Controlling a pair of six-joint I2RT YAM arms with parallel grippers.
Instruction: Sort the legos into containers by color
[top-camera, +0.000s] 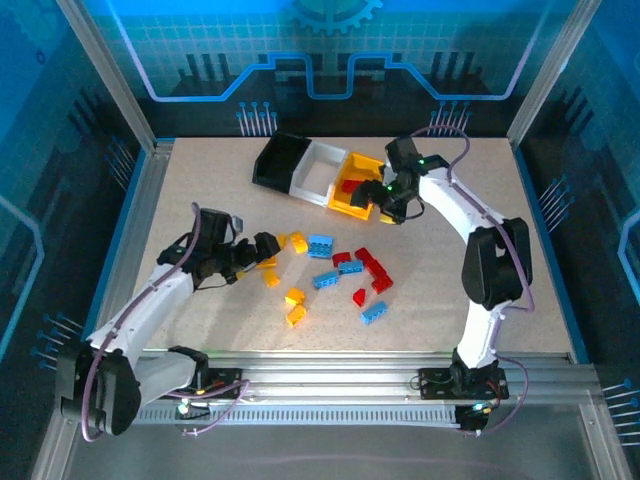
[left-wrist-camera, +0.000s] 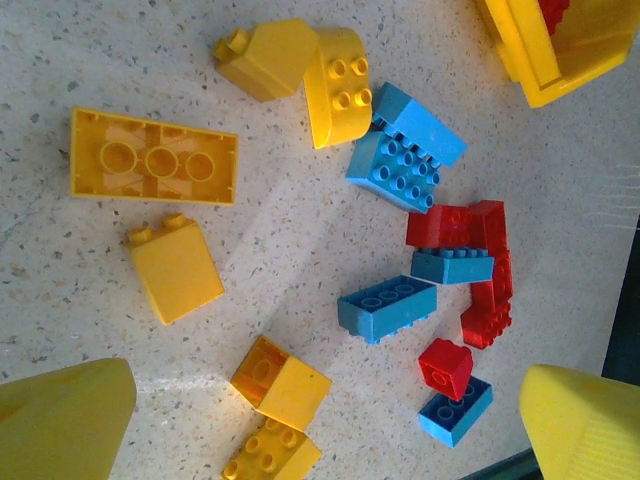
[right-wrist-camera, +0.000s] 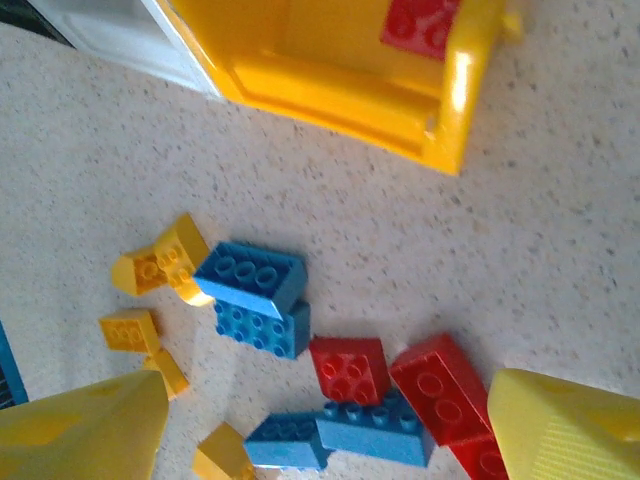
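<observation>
Sorting barely begun: red bricks (top-camera: 350, 186) are lodged in the yellow bin (top-camera: 367, 160); other legos (top-camera: 320, 245) are scattered on the tabletop (top-camera: 450, 300). Left gripper (top-camera: 260, 250) and right gripper (top-camera: 388, 206) jaws are spread, empty.

Left arm (top-camera: 140, 310) and right arm (top-camera: 452, 202) show white links, black joints, purple cables (yellow fingers (left-wrist-camera: 60, 420)).

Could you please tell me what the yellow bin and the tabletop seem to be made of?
The yellow bin looks like glossy moulded plastic: a bright highlight runs down its corner. The tabletop looks matte, perhaps a speckled laminate or stone-effect composite: pale with fine dark flecks.
</observation>
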